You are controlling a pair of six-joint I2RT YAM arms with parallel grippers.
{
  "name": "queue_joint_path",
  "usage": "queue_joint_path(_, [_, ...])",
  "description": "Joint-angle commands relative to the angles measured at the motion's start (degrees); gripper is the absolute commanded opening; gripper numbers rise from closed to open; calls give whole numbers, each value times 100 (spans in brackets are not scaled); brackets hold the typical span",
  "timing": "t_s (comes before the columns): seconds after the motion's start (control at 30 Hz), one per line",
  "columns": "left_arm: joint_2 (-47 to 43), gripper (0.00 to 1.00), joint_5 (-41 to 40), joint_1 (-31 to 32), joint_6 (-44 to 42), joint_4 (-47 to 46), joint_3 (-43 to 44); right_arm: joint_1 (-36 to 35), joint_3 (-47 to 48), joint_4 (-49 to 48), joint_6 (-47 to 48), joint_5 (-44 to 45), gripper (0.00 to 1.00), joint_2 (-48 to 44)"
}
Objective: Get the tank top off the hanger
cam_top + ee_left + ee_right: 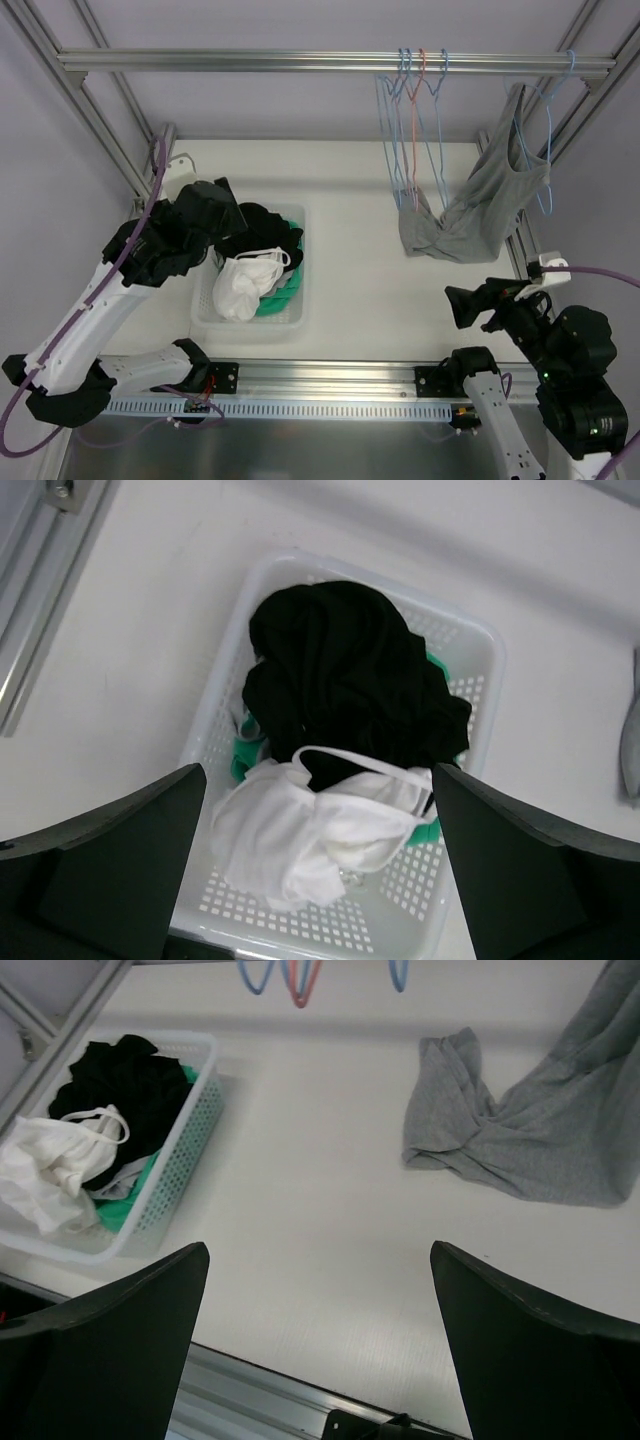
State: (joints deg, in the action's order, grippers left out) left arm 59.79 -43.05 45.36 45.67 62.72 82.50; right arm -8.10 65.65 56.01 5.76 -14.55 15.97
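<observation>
A grey tank top (pixel 480 205) hangs from a light blue hanger (pixel 545 150) on the rail at the back right; its lower part is bunched on the table. It also shows in the right wrist view (pixel 540 1130). My right gripper (pixel 462 307) is open and empty, high over the table in front of the tank top (pixel 315 1360). My left gripper (pixel 228 205) is open and empty above the white basket (pixel 300 290), over a white garment (pixel 310 835) and a black garment (pixel 345 670).
Several empty blue and red hangers (pixel 415 120) hang on the rail (pixel 250 60) left of the tank top. The basket (pixel 470 650) holds white, black and green clothes. Frame posts stand at both table sides. An aluminium rail (pixel 330 378) runs along the near edge.
</observation>
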Motion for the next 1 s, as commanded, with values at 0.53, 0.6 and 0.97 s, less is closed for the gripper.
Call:
queue_joint_path(0.53, [-2146,99,1335,-2524,-1938,-304,-1331,-25,150,305,751,2641,100,267])
queue_joint_path(0.6, [-2270,99,1334,-2524,-2324,-548,-1717,-25,98,297,725,2528,100,101])
queue_joint_path(0.97, [-2920,99,1669,-2699,-2132,-1578,-2994,-60,-614,-380,760,2149,99,-191])
